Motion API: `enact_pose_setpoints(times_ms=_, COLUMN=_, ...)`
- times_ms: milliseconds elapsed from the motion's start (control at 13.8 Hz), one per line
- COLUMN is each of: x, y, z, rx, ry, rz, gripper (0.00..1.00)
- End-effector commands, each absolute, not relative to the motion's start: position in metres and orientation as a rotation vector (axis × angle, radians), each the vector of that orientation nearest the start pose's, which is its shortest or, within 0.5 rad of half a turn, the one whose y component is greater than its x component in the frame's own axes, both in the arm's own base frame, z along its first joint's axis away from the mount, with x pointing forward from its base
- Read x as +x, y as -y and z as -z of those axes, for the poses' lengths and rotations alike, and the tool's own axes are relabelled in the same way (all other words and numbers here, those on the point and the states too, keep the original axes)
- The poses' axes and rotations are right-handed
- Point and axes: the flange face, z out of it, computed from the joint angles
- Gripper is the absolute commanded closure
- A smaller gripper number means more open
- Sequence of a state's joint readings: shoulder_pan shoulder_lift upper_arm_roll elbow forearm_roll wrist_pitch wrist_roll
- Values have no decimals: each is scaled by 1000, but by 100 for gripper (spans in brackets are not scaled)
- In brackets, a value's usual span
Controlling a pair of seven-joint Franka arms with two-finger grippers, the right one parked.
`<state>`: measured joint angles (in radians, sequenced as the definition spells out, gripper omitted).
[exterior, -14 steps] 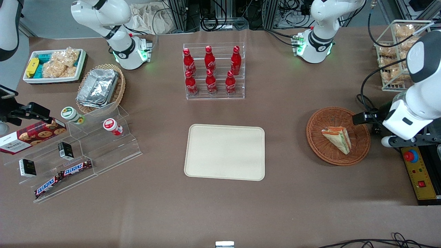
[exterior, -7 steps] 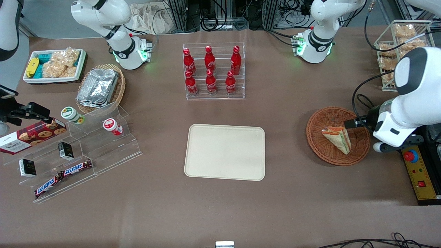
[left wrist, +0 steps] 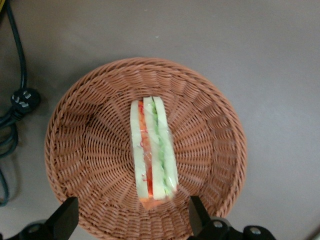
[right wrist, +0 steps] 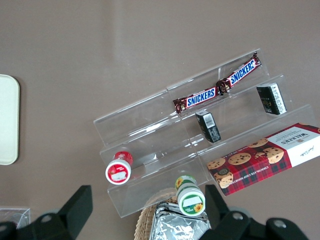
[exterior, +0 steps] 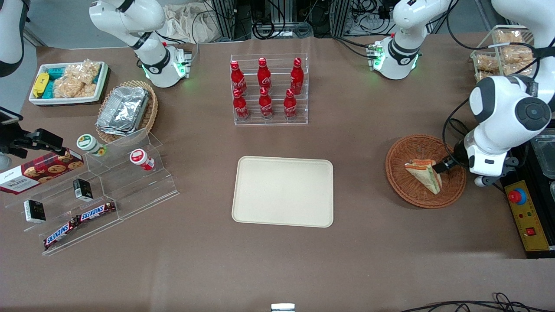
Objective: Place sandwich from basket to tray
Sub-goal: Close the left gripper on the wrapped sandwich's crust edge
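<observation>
Gripper [left wrist: 131, 220], fingers spread apart, hovers over the sandwich [left wrist: 151, 152] in the basket [left wrist: 80, 145].

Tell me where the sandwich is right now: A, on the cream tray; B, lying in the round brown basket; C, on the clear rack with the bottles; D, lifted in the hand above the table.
B: the sandwich lies in the basket with the open hand over it, one finger to each side and not touching it; the tray holds nothing.
</observation>
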<state>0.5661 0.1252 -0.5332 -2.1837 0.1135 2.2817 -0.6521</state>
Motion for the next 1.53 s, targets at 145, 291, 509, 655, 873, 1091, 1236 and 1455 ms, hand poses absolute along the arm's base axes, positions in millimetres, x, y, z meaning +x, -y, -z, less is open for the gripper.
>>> enact_pose_setpoints(times_ms=145, x=549, y=-20, z=-313, rx=-2952, ry=1141, rz=32, gripper=1)
enact_pose_setpoints(times_ms=291, x=550, y=-23, z=-307, rx=-2952, ry=1155, rz=20, gripper=1)
enact_pose_setpoints(times_ms=509, x=548, y=-28, z=-296, rx=-2946, ry=1178, rz=-5, gripper=1)
enact_pose_setpoints(times_ms=655, x=547, y=-33, z=-287, rx=-2943, ry=1192, rz=-32, gripper=1)
enact_pose_setpoints(times_ms=873, x=547, y=-40, z=-273, rx=-2940, ry=1218, rz=-58, gripper=1)
enact_pose_setpoints(times_ms=1091, x=547, y=-41, z=-261, rx=-2938, ry=1243, rz=-82, gripper=1)
enact_pose_setpoints(times_ms=1236, x=547, y=-39, z=-258, rx=-2919, ry=1283, rz=-90, gripper=2)
enact_pose_setpoints(times_ms=1455, x=547, y=-32, z=-257, rx=-2898, ry=1330, rz=-95, gripper=21)
